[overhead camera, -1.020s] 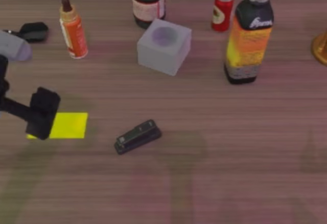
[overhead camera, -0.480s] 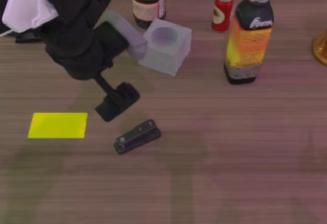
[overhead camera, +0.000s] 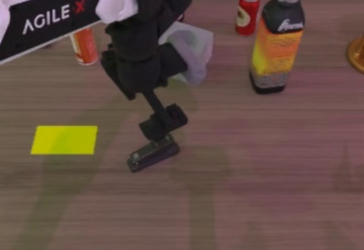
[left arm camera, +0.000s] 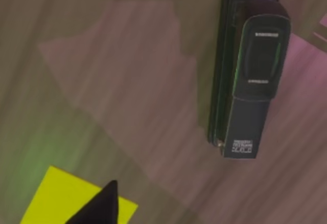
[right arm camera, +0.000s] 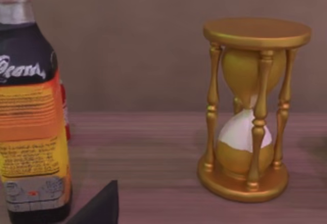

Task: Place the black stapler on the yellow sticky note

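The black stapler [overhead camera: 153, 152] lies flat on the wooden table, left of centre; in the left wrist view the stapler [left arm camera: 250, 71] is seen from above. The yellow sticky note [overhead camera: 64, 140] lies flat to its left, apart from it, and a corner of the note [left arm camera: 56, 203] shows in the left wrist view. My left gripper [overhead camera: 163, 123] hangs over the stapler's far right end, open and holding nothing. One of its fingertips [left arm camera: 102, 208] shows. My right gripper stays outside the top view, parked by the hourglass, with one fingertip [right arm camera: 102, 206] showing.
A tall orange-labelled bottle [overhead camera: 277, 39] and a red can [overhead camera: 248, 12] stand at the back right. A gold hourglass [right arm camera: 253, 112] is at the right edge. A grey cube [overhead camera: 196, 48] and an orange dropper bottle [overhead camera: 85, 48] sit partly under my left arm.
My left arm has swung from the table's left edge, over the sticky note, to the right until its gripper hangs above the stapler. The stapler and the note have not moved.
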Robot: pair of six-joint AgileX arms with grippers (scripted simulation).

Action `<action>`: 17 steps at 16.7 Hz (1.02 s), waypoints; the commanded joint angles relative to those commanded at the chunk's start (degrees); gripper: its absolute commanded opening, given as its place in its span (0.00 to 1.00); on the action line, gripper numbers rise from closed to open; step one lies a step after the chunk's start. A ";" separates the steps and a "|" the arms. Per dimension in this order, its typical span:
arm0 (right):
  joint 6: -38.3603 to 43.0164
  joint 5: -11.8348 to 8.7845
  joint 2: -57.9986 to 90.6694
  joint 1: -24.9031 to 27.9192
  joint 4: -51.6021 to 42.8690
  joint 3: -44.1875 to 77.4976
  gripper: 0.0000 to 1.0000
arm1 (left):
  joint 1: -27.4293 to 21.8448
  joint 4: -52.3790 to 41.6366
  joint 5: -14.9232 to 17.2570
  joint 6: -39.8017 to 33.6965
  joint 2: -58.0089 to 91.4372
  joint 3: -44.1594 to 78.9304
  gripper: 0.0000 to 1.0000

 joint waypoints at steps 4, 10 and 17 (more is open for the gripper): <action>0.00 0.00 0.00 0.00 0.00 0.00 1.00 | 0.29 0.12 -0.01 -0.06 -0.14 -0.15 1.00; 0.00 0.00 0.00 0.00 0.00 0.00 1.00 | 0.16 9.89 0.02 0.15 2.67 -6.95 1.00; 0.00 0.00 0.00 0.00 0.00 0.00 1.00 | 0.16 20.25 0.05 0.24 6.04 -14.21 1.00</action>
